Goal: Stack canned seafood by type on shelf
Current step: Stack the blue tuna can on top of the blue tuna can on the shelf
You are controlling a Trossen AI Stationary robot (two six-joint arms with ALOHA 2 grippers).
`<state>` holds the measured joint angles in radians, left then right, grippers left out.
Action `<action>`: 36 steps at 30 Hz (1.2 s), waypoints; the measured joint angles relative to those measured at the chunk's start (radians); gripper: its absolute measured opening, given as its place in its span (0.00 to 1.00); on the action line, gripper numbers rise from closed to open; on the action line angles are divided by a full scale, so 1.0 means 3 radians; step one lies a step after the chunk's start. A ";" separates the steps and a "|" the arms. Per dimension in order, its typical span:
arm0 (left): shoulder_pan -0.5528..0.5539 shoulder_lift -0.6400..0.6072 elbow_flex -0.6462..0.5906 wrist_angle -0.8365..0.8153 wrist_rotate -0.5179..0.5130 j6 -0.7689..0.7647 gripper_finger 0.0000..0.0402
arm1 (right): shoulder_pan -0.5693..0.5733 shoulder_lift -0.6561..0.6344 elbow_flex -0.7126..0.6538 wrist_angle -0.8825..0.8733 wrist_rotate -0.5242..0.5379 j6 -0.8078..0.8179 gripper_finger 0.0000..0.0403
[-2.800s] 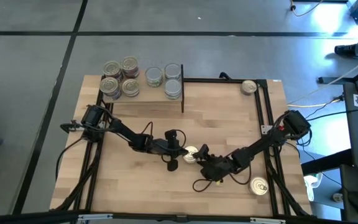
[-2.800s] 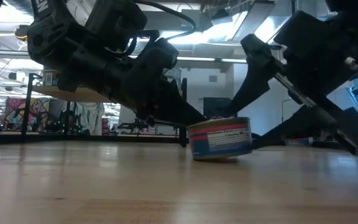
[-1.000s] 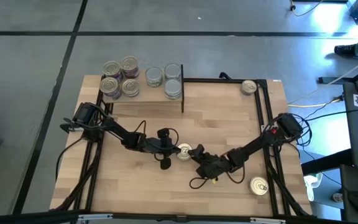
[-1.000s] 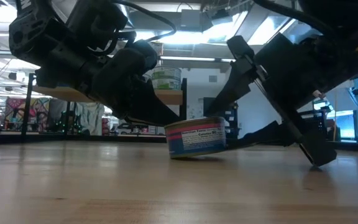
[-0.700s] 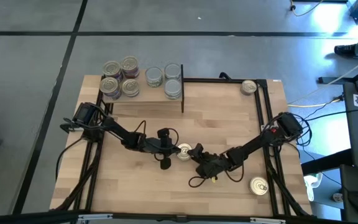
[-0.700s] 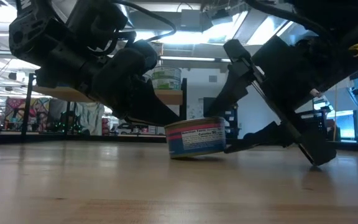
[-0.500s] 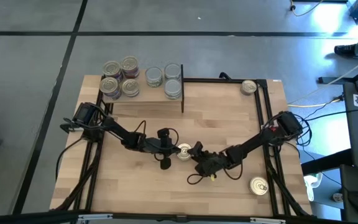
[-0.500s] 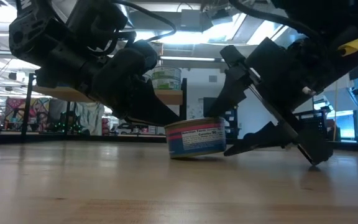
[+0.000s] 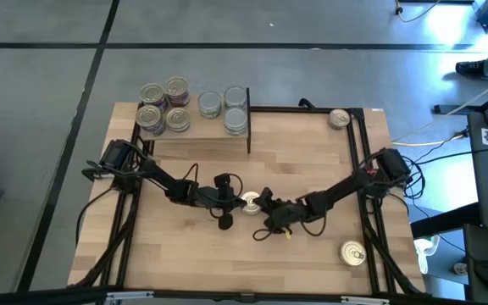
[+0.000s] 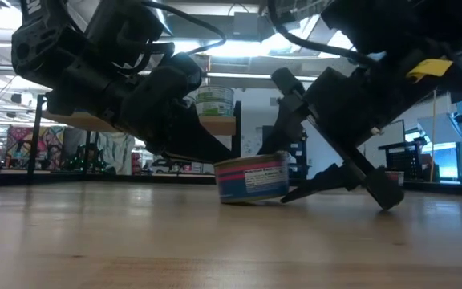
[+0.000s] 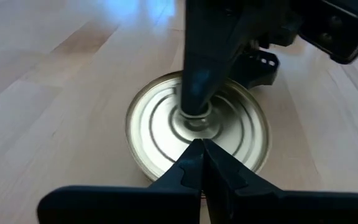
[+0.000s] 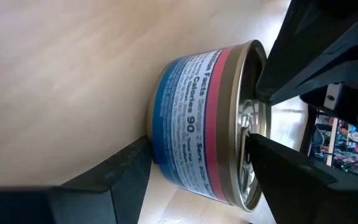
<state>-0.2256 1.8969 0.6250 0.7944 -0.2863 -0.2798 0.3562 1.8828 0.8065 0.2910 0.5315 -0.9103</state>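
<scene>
I am bracketing the mid-worktop tin (image 9: 250, 202) with the right gripper (image 12: 194, 168), jaws spread either side, not yet clamping. Left gripper (image 11: 201, 165), jaws clenched, is pressing its lid. Risk: tin skidding or tipping when I squeeze.

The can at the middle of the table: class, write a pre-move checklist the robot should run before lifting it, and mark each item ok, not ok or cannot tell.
1. Can stands flat on the table: ok.
2. Right gripper is open with one finger on each side of the can: ok.
3. Right fingers closed on the can: not ok, not yet closed.
4. Left gripper is clear of the can: not ok, it is shut and reaches over the lid.
5. Shelf has free room for another can: cannot tell.
</scene>
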 joint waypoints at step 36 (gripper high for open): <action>-0.0025 -0.0368 0.0001 -0.0411 0.0034 0.0185 0.01 | -0.0235 0.0015 0.0010 0.0398 -0.0617 -0.0009 0.54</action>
<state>-0.2330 1.7865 0.6254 0.6711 -0.2761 -0.2242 0.2857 1.8874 0.8097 0.4104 0.3466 -0.9131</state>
